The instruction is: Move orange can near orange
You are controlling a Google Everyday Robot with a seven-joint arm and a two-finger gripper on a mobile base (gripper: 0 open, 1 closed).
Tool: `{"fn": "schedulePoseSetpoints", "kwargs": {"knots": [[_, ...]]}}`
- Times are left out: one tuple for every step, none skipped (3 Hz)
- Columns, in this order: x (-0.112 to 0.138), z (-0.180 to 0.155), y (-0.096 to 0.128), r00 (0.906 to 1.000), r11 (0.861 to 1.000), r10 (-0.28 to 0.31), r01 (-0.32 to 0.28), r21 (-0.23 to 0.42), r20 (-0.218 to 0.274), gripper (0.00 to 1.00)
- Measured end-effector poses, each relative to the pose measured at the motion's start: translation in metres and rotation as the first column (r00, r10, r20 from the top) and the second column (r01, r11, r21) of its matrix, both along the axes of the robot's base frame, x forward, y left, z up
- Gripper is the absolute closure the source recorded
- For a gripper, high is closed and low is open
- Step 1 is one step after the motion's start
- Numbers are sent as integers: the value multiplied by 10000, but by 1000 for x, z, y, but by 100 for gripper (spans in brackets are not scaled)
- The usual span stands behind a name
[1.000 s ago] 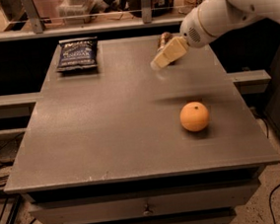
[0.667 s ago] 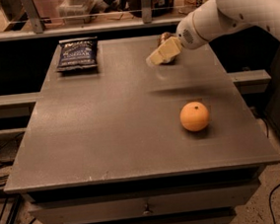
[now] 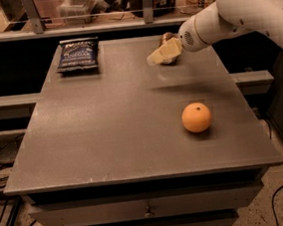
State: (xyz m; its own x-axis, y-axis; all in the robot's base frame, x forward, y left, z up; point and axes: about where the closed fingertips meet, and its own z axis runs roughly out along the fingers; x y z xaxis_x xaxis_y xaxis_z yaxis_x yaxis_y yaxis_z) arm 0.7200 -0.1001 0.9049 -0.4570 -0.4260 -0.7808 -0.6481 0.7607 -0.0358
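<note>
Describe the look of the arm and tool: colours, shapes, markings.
The arm is smooth, white and tubular with rounded joints. It has a few small dark dots and a round perforated patch near the wrist. The tool, over the far side of the table, is pale cream-yellow.

Cream tool (image 3: 162,53) at far edge of grey table (image 3: 109,138), bright-orange orange (image 3: 196,117), dark-blue bag (image 3: 78,54).

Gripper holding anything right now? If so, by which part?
Cannot tell. The gripper is at the far side of the table, directly in front of the orange can, hiding most of it; no grip shows.
</note>
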Motion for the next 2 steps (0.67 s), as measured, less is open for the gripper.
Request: {"fn": "schedulePoseSetpoints", "kwargs": {"knots": [[22,-14,-4,9956,9931,-921,932,706,-183,0],[41,-25,-9,9816,9726,-1885,1910,1327,-316,0]]}}
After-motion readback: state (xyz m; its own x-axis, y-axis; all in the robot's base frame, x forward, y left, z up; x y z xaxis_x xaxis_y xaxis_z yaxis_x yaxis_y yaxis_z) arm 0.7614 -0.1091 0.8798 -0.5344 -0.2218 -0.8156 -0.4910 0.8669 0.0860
